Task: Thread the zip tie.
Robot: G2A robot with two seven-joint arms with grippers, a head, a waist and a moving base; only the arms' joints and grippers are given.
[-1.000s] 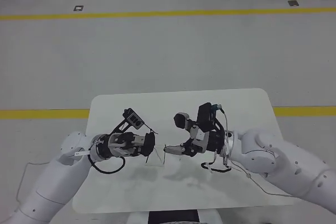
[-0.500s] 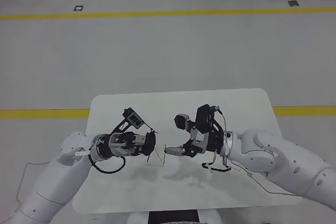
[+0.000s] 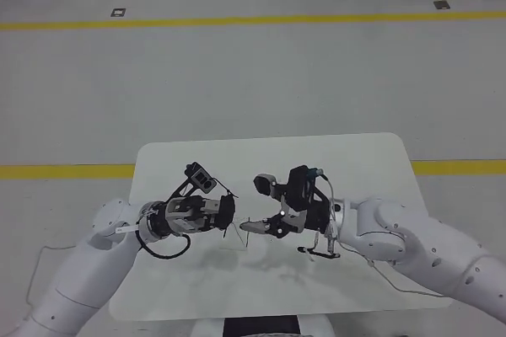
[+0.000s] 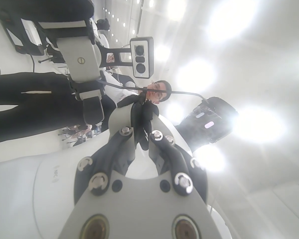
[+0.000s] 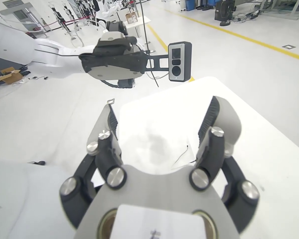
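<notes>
Zip tie (image 4: 182, 92): thin black strap, pinched in left fingers (image 4: 119, 119).

Grey floor (image 3: 320, 76) (yellow lines (image 3: 236, 20))

The zip tie (image 4: 179, 92) sits pinched between the tips of the left gripper (image 4: 143, 106), its strap running out to either side of them. The right gripper (image 5: 162, 110) hangs just ahead of the left one, facing it, both above the table (image 5: 239, 135), near its middle
</notes>
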